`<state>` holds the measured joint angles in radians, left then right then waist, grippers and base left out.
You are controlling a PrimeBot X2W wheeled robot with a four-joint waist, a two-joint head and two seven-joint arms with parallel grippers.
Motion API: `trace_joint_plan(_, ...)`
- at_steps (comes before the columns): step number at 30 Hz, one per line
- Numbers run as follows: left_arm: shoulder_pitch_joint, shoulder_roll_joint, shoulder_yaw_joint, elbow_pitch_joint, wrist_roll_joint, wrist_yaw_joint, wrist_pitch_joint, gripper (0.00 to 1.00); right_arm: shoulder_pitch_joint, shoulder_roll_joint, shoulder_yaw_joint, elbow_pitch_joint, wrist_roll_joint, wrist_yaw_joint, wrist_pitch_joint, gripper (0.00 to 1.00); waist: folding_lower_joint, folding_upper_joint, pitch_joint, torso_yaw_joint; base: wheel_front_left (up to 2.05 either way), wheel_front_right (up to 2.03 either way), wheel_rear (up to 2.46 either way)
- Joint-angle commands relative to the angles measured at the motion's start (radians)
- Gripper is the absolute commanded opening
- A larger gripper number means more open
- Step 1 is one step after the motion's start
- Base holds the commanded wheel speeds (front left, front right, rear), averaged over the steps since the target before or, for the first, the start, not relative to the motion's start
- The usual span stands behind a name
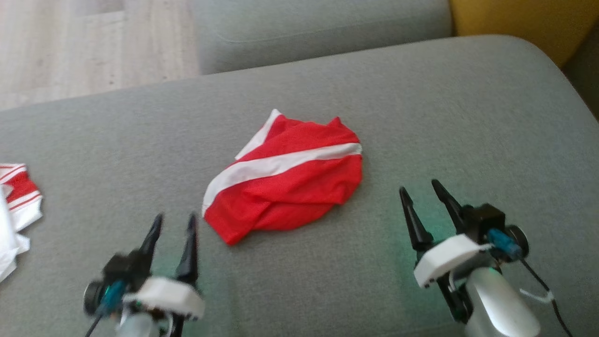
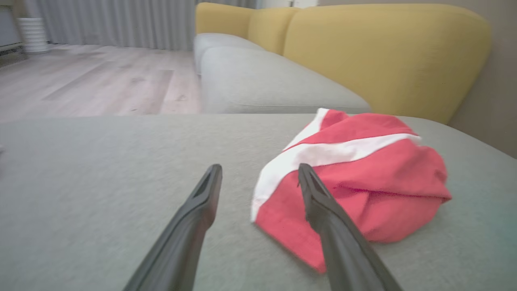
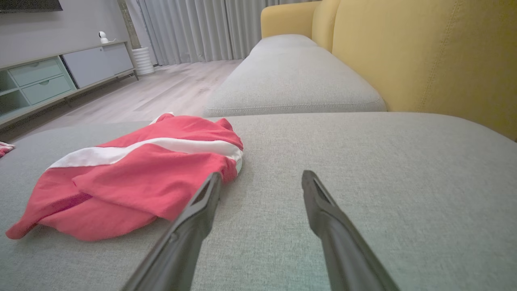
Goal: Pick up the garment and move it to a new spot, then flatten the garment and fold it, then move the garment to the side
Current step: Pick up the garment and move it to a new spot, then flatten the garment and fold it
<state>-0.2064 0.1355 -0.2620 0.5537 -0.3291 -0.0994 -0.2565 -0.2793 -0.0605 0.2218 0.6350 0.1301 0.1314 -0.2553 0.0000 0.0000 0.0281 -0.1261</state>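
A red garment (image 1: 290, 180) with a white stripe lies crumpled in the middle of the grey sofa cushion (image 1: 421, 117). My left gripper (image 1: 175, 220) hovers open just short of the garment's near left corner, with nothing between its fingers. In the left wrist view the garment (image 2: 363, 182) lies to the right, its corner behind the right finger of my left gripper (image 2: 260, 171). My right gripper (image 1: 423, 187) stands open to the right of the garment, apart from it. In the right wrist view the garment (image 3: 133, 178) lies left of my open right gripper (image 3: 261, 178).
A second red and white cloth (image 1: 16, 206) lies at the cushion's left edge. Another grey cushion (image 1: 318, 28) lies beyond, with the yellow sofa back (image 1: 524, 23) at the far right. Wooden floor (image 1: 93, 42) shows at the far left.
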Motion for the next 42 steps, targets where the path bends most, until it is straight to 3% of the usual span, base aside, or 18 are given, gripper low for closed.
trace_joint_plan(1, -0.01, -0.001, 0.071, -0.048, 0.006, 0.009, -0.005, 1.0, 0.004, 0.01, 0.01, -0.033, -0.008, -0.001, -0.006, 1.0, 0.0, 0.0, -0.015, 0.023, 0.0, 0.0, 0.0)
trace_joint_plan(4, 0.078, -0.029, 0.161, -0.099, 0.051, 0.008, -0.005, 1.0, 0.032, 0.01, -0.024, -0.045, -0.01, -0.001, -0.006, 1.0, 0.0, 0.0, -0.029, 0.047, 0.0, 0.0, 0.0)
trace_joint_plan(11, 0.18, -0.075, 0.265, -0.195, 0.119, 0.013, -0.005, 1.0, 0.071, 0.01, -0.033, -0.049, 0.004, -0.001, -0.006, 1.0, 0.0, 0.0, -0.044, 0.057, 0.0, 0.0, 0.0)
trace_joint_plan(23, 0.169, -0.085, 0.254, -0.201, 0.104, 0.004, -0.005, 1.0, 0.051, 0.01, -0.04, -0.033, 0.014, -0.001, -0.006, 1.0, 0.0, 0.0, -0.022, 0.079, 0.0, 0.0, 0.0)
trace_joint_plan(29, 0.133, -0.085, 0.191, -0.207, 0.091, -0.003, -0.005, 1.0, -0.026, 0.01, -0.088, 0.0, 0.027, -0.001, -0.006, 1.0, 0.0, 0.0, 0.03, 0.183, 0.0, 0.0, 0.0)
trace_joint_plan(34, 0.091, -0.085, 0.142, -0.22, 0.085, -0.012, -0.005, 1.0, -0.141, 0.01, -0.195, 0.109, 0.003, -0.001, -0.006, 1.0, 0.0, 0.0, 0.101, 0.29, 0.0, 0.0, 0.0)
trace_joint_plan(42, 0.056, -0.085, 0.127, -0.234, 0.067, -0.014, -0.005, 1.0, -0.25, 0.006, -0.372, 0.282, -0.163, -0.001, -0.006, 1.0, 0.0, 0.0, 0.179, 0.404, 0.0, 0.0, 0.0)
